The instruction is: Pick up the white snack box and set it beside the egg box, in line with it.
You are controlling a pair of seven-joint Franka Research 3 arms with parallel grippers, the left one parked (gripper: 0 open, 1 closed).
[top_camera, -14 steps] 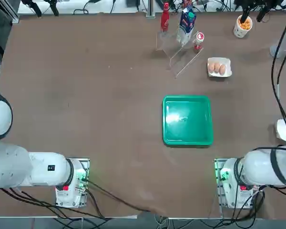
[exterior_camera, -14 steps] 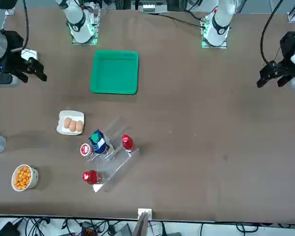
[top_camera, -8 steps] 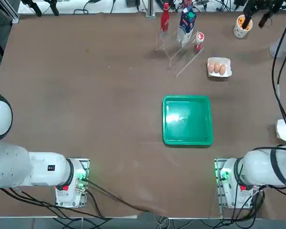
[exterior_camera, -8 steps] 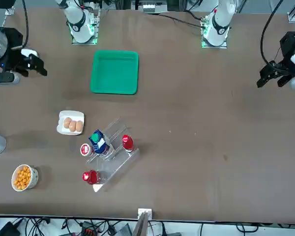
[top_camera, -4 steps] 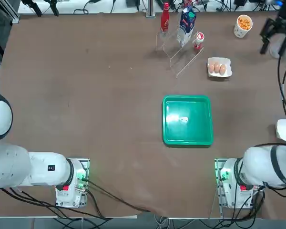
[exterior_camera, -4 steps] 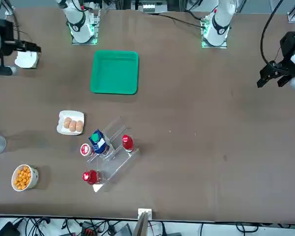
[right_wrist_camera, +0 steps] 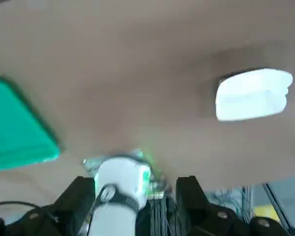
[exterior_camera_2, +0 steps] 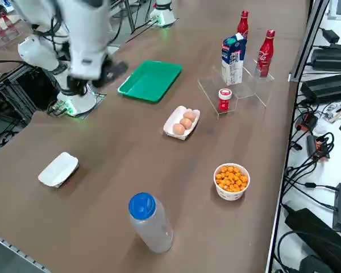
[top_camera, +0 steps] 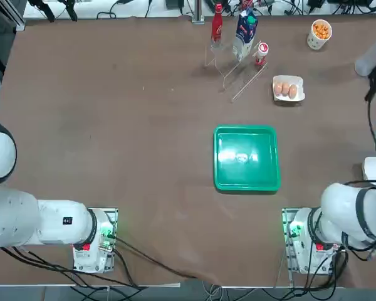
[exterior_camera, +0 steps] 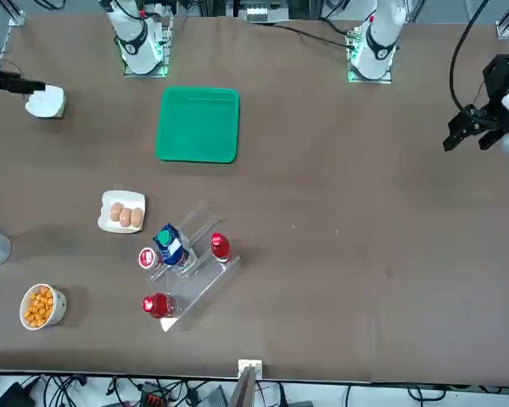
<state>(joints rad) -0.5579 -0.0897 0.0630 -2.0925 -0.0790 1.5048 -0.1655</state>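
The right gripper [exterior_camera: 17, 85] has been swung from the far table edge back toward the plain white rounded snack box [exterior_camera: 46, 102], untouched at the robot's right edge; its fingers are fully open; the small white two-egg tray [exterior_camera: 123, 212] is well apart.

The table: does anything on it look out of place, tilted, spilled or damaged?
Nothing looks spilled or damaged. The white snack box lies alone near the table's edge, far from the egg box, so it is not yet placed. The right gripper is above the table, holding nothing.
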